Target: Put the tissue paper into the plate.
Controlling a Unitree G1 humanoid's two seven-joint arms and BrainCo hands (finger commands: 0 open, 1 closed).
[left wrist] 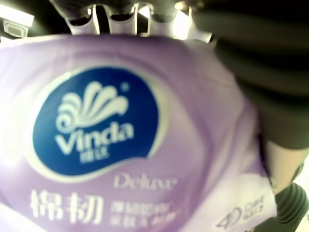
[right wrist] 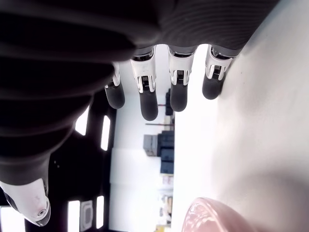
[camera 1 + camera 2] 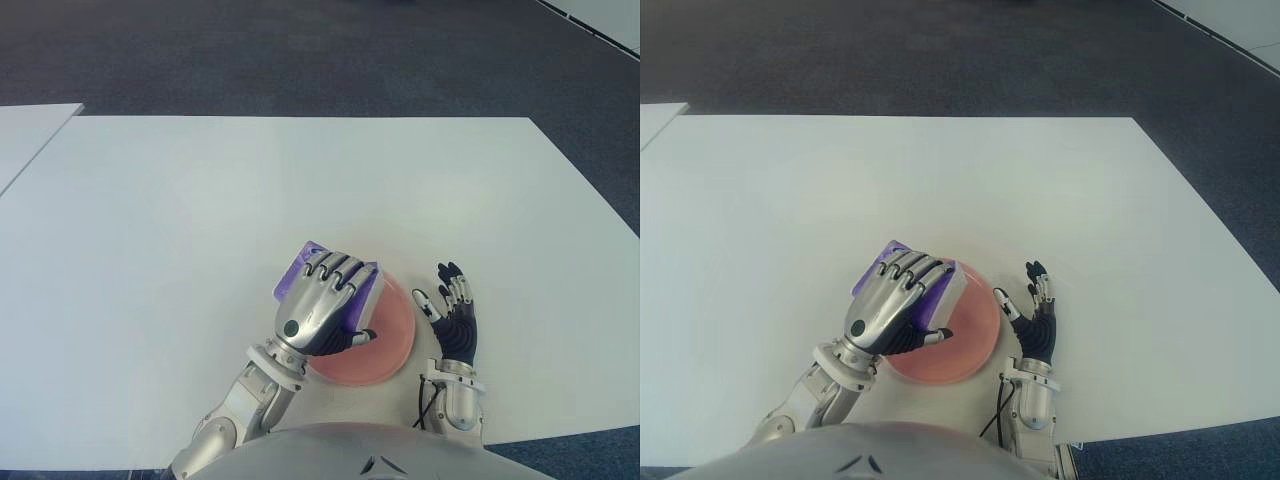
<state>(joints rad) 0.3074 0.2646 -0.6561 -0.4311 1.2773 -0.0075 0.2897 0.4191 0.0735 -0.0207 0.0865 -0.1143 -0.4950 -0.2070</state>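
- Left hand (image 3: 322,305) gripping purple plastic tissue pack (image 1: 135,145), hovering over left rim of round pink plate (image 3: 385,340).
- Right hand (image 3: 455,315) open, just right of plate.

Left hand (image 3: 322,300) covers most of the tissue pack (image 3: 296,272); only its left corner and purple and white right side show past the hand in the eye views. Plate (image 3: 392,335): left portion hidden under hand and pack. Cannot tell whether the pack touches the plate. Left wrist view: pack fills the picture, cut off at the edges, print blurred. Right wrist view: plate cut off at the edge, a sliver showing.
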